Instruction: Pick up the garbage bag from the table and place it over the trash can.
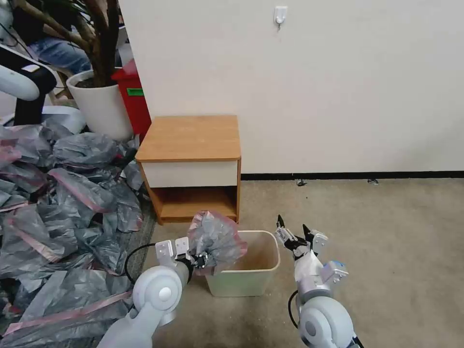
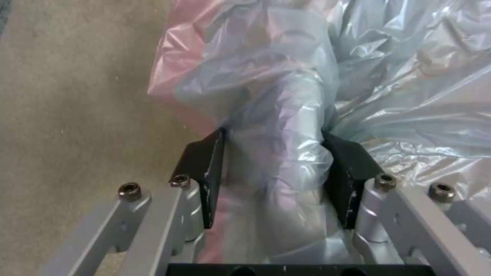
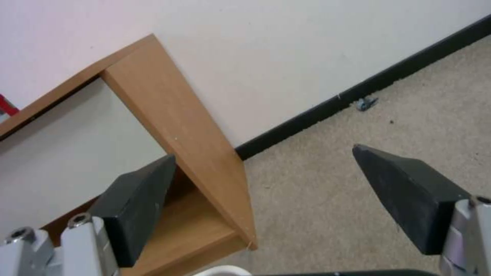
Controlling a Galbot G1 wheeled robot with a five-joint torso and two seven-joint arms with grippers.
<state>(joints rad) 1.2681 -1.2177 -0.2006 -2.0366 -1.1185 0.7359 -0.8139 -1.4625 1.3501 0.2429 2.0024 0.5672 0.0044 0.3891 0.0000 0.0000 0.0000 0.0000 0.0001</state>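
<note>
Two grippers flanking trash can [image 1: 251, 270]: left gripper [image 1: 200, 261] clamping garbage bag [image 1: 215, 239] at rim, right gripper [image 1: 294, 227] spread wide.

— Where does the head camera look?
— Down from above, toward the light-brown wooden nightstand surface [image 1: 189, 137] by the wall.
— And the right wrist?
— Roughly level, facing the nightstand's front and side.

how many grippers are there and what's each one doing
2. The left gripper is shut on the garbage bag over the trash can; the right gripper is open beside it.
</note>
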